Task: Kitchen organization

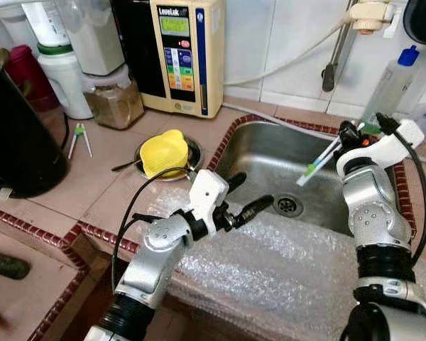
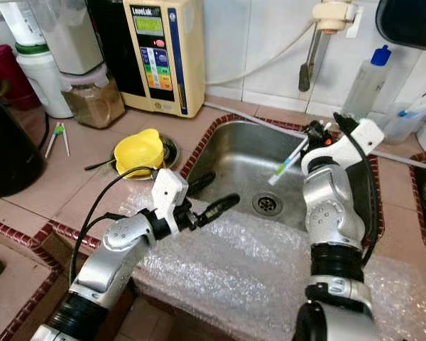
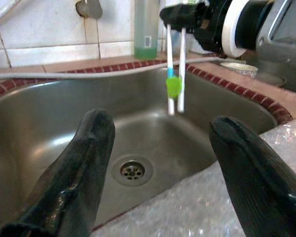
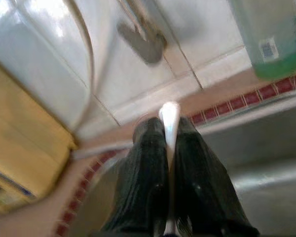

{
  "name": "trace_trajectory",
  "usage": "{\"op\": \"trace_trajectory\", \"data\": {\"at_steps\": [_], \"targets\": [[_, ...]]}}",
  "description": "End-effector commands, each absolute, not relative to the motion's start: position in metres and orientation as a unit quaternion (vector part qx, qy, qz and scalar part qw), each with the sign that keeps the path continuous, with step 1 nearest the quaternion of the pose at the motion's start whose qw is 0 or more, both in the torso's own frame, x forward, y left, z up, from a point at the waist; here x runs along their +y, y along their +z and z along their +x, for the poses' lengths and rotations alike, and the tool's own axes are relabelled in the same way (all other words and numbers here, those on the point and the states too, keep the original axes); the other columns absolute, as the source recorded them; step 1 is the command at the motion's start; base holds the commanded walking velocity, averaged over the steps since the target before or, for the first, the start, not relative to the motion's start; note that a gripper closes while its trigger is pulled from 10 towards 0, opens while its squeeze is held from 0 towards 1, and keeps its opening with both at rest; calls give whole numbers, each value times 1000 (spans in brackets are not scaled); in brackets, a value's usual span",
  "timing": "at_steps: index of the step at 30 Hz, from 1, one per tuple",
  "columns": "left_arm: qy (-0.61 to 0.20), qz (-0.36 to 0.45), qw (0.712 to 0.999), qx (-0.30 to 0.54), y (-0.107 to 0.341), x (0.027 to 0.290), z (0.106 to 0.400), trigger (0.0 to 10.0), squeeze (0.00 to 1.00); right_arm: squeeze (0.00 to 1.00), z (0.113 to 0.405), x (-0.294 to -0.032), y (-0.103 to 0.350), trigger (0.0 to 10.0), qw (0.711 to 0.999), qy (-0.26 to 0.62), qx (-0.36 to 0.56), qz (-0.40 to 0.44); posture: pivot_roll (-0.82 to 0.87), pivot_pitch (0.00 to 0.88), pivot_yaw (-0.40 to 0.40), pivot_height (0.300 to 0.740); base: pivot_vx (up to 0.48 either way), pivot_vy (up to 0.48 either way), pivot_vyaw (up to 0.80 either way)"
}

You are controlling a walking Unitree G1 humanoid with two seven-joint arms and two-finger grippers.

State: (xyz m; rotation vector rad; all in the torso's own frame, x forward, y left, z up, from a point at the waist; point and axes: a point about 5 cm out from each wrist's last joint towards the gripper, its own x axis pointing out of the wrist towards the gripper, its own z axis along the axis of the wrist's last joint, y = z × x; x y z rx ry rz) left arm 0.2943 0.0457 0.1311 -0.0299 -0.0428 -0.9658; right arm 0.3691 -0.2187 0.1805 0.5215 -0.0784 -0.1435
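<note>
My right gripper [image 1: 353, 133] is raised over the right side of the steel sink [image 1: 259, 145], shut on two thin white training chopsticks. One has a green and blue end, and both slant down over the basin [image 3: 173, 88]. In the right wrist view, the white handle [image 4: 168, 123] is pinched between the black fingers [image 4: 143, 177]. My left gripper [image 1: 253, 190] is open at the sink's front left corner, pointing toward the drain [image 1: 287, 205]. Nothing lies between its fingers [image 3: 74, 182].
Bubble wrap [image 1: 284, 273] covers the counter in front of the sink. A yellow bowl [image 1: 163, 153] sits on a metal dish to the left. A black kettle [image 1: 14, 138], jars [image 1: 113, 99] and a water ioniser [image 1: 188, 53] stand behind. A blue-capped bottle [image 1: 395, 79] stands at the back right.
</note>
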Motion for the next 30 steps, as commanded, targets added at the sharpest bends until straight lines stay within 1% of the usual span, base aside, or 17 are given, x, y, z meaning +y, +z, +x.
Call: {"op": "trace_trajectory", "data": {"at_steps": [1,2,9,10,11,14,21,26,27,28,30], "targets": [[-464,-6,885,-18,133,45,295,10000,1000,0,374,-214,182,0,971,-54,-36,230,-13,43,76,740,0,0,0],[-463,-4,886,-16,133,45,296,10000,1000,0,376,-215,176,0,976,-53,-24,209,-11,40,75,740,0,0,0],[-458,15,889,-13,131,49,297,10000,1000,0,377,-208,161,0,986,-26,-3,166,-9,40,75,740,0,0,0],[-450,30,892,-14,130,51,299,10000,1000,557,377,-206,156,4471,987,-15,1,161,-4,33,78,740,0,0,0],[-445,35,895,-12,129,51,300,10000,1000,1000,377,-204,155,10000,987,-9,4,160,-4,33,78,740,0,0,0],[-440,37,897,-10,129,53,301,10000,1000,1000,377,-203,153,10000,987,-4,6,159,-5,32,79,740,0,0,0],[-438,43,898,-3,127,56,302,10000,1000,1000,375,-188,159,10000,988,41,-23,147,-5,34,86,740,0,0,0],[-437,47,898,-3,125,58,300,10000,1000,1000,366,-169,159,10000,989,82,-42,115,2,61,92,740,0,0,0],[-432,50,901,-4,126,60,300,10000,1000,1000,360,-159,159,10000,986,101,-48,121,3,65,96,740,0,0,0],[-432,50,901,-4,126,60,300,10000,1000,1000,360,-159,159,10000,986,101,-48,121,3,65,96,740,0,0,0],[-398,56,916,-15,129,66,306,10000,1000,1000,352,-144,163,10000,983,130,-58,118,4,64,97,740,0,0,0]]}}
